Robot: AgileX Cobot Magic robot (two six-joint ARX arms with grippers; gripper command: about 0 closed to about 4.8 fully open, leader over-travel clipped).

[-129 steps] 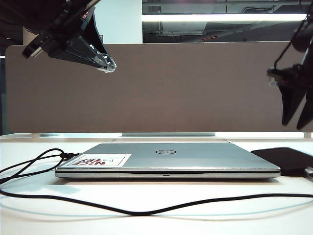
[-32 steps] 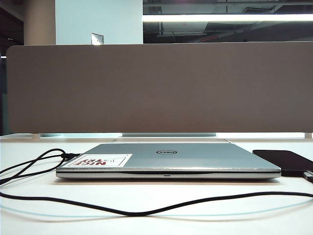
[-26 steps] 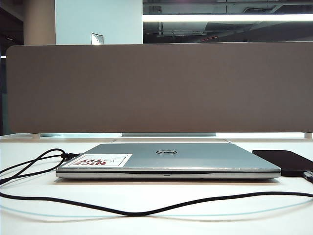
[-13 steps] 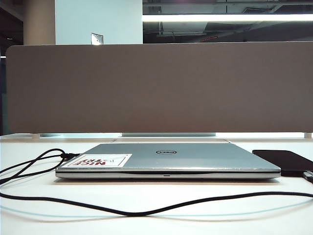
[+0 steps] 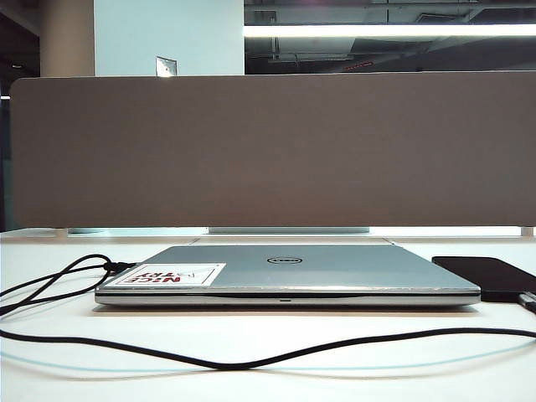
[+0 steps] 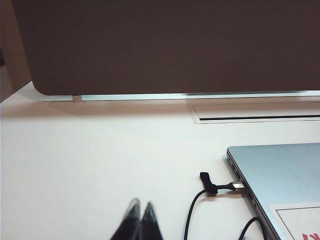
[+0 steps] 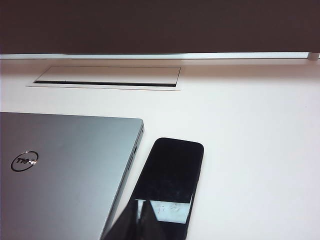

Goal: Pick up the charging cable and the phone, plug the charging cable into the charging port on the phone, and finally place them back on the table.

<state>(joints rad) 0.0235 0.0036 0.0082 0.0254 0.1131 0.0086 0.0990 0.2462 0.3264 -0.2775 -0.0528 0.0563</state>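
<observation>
The black phone (image 5: 490,275) lies flat on the white table (image 5: 335,339), just right of the laptop. The long black charging cable (image 5: 243,363) snakes across the table's front. Its end (image 5: 528,300) lies by the phone's near edge at the frame's border, and the charging port cannot be made out. Neither gripper shows in the exterior view. In the right wrist view, my right gripper (image 7: 141,207) is shut and empty, hovering over the near end of the phone (image 7: 172,167). My left gripper (image 6: 140,207) is shut and empty above bare table (image 6: 75,160).
A closed silver Dell laptop (image 5: 285,272) sits mid-table with a thin black cord (image 6: 220,188) plugged into its side. A tall grey-brown divider (image 5: 268,151) walls off the back. A cable slot (image 7: 105,76) is set into the table behind the laptop.
Both grippers, seen high in the exterior view five seconds ago, have left that view. Over the last second nothing on the table has moved.
</observation>
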